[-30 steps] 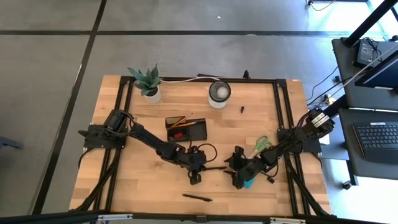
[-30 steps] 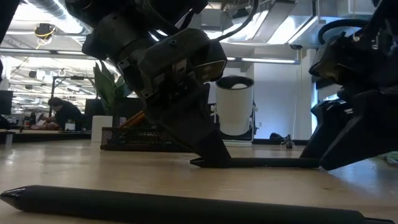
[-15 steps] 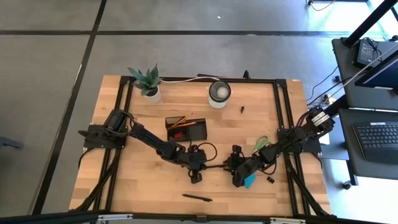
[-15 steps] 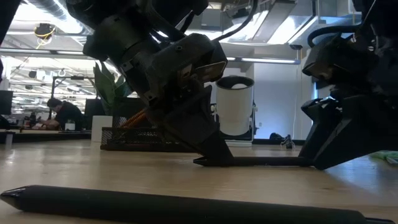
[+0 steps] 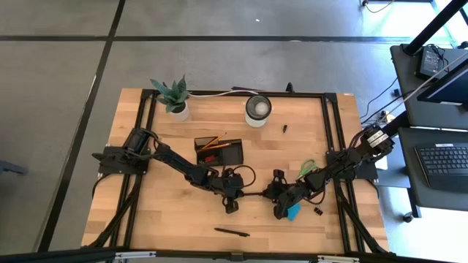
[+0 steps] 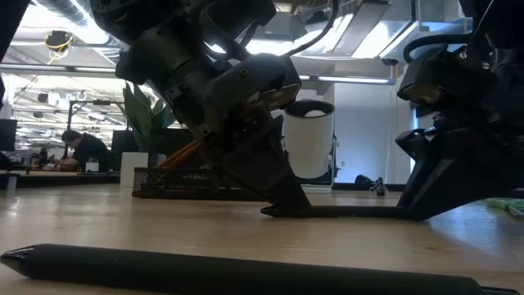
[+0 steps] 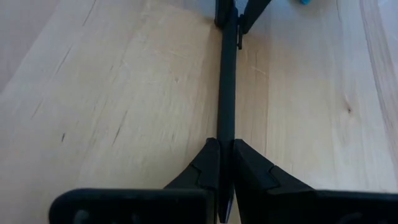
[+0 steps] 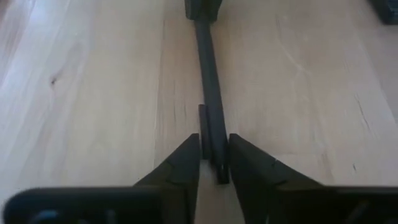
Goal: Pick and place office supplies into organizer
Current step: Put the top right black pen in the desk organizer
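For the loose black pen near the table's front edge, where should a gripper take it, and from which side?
Grip the loose black pen at mid-barrel, coming straight down with the fingers across its width. It lies flat and alone on the table, so no end is raised. Both the left gripper and the right gripper are shut on another pen.
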`<act>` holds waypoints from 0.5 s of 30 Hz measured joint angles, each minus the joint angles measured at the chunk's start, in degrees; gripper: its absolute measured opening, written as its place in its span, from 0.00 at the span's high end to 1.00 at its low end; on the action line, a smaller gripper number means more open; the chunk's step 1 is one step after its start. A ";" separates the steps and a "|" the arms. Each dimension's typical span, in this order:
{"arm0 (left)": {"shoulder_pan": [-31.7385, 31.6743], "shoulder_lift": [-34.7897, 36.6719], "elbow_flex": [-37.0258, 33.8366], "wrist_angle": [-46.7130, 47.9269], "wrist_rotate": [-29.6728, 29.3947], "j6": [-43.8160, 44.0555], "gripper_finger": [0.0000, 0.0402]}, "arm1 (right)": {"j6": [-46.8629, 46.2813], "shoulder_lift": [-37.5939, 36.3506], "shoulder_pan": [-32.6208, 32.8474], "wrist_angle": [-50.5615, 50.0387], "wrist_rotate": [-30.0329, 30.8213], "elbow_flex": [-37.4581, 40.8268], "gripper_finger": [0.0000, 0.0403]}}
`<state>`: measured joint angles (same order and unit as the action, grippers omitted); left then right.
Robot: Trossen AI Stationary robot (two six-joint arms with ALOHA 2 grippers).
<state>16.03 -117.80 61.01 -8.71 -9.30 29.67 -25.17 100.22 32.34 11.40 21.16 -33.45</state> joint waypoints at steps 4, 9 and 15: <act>-0.02 0.00 0.00 -0.03 -0.26 -0.17 0.95 | 0.45 -0.07 0.02 -0.16 0.10 0.00 0.88; -0.02 0.10 -0.11 -0.79 -1.01 -3.41 0.90 | 0.40 -0.07 0.02 -0.24 0.14 0.00 0.88; -0.14 3.20 -0.40 0.51 -0.53 -7.77 0.80 | -0.44 -0.07 0.02 -0.26 0.21 -0.04 0.88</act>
<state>15.89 -114.60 60.61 -8.20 -9.83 21.91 -25.61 100.16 32.36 11.14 21.37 -33.50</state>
